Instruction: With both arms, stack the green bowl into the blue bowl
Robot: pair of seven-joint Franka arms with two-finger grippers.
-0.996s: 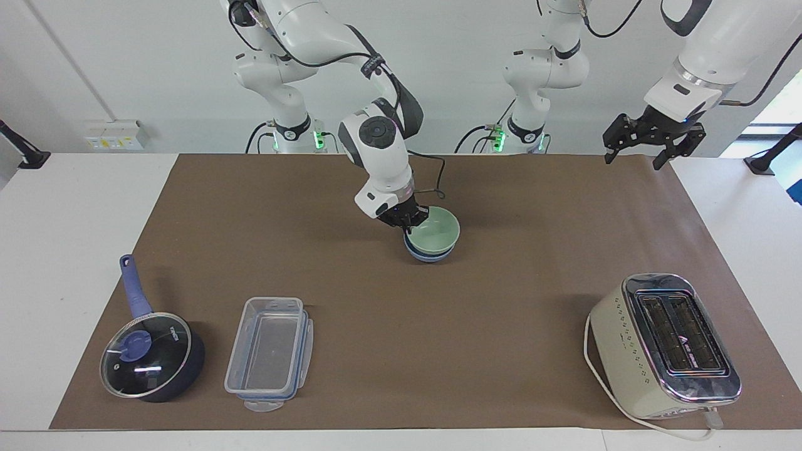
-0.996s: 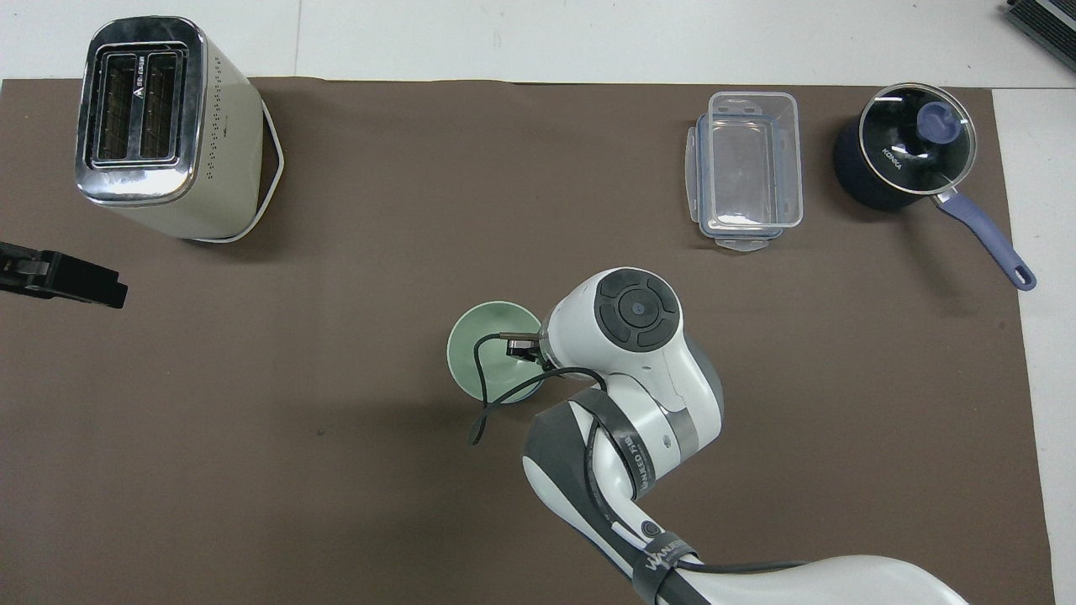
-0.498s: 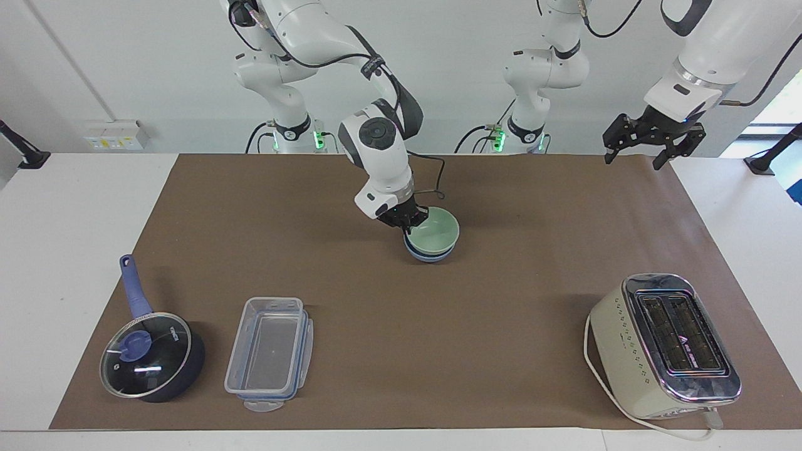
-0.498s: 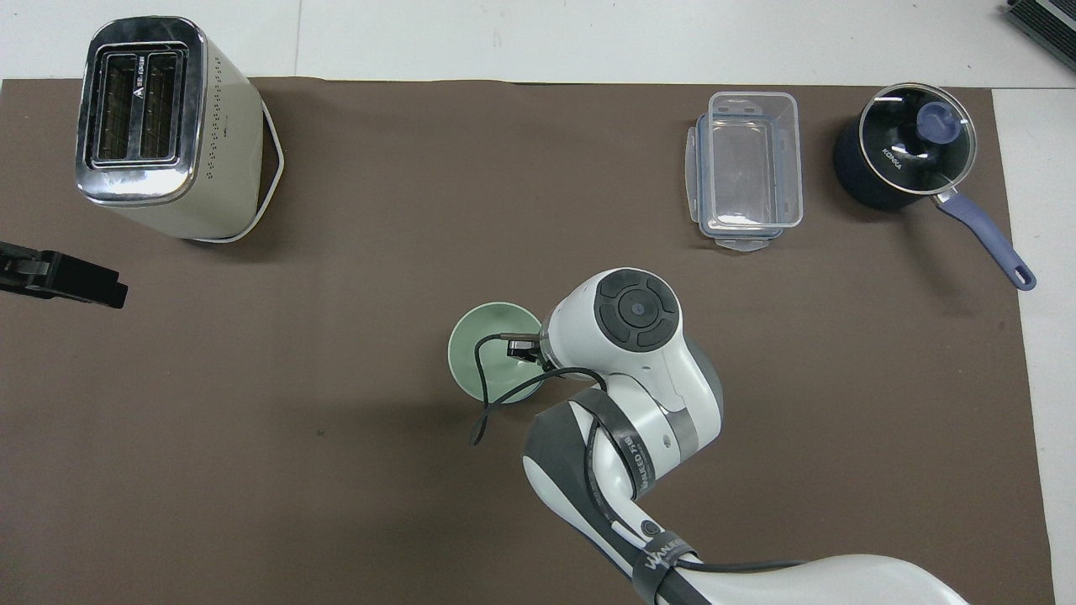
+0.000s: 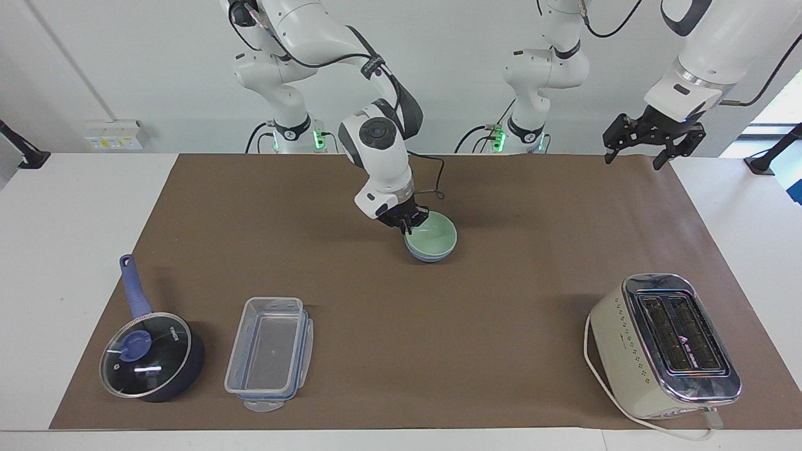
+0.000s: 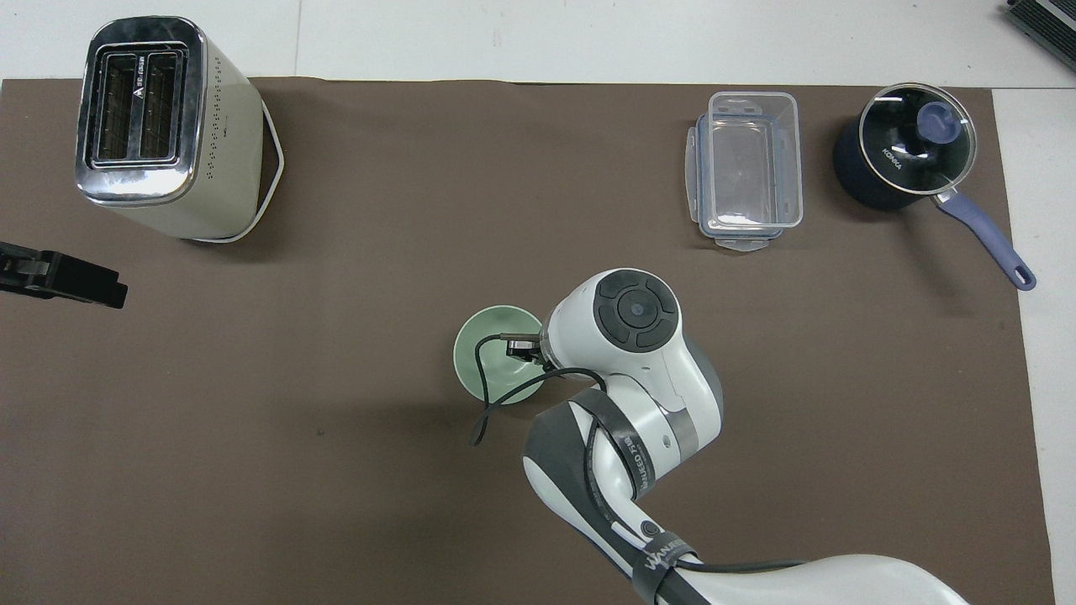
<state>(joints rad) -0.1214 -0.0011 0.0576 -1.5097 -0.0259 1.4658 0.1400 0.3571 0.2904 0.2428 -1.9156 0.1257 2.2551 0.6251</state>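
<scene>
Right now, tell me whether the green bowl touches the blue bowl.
Touching: in the facing view the green bowl sits nested inside the blue bowl, rims close together.

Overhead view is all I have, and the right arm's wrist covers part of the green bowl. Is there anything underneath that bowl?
Observer: Yes. The green bowl sits nested in the blue bowl; only a band of blue shows below it.
Operator: Where is the right claw?
Observer: The right claw is down at the green bowl's rim, on the right side in the overhead view.
Operator: And the left claw?
Observer: The left claw hangs open, high in the air over the mat's edge at the left arm's end, waiting.
</scene>
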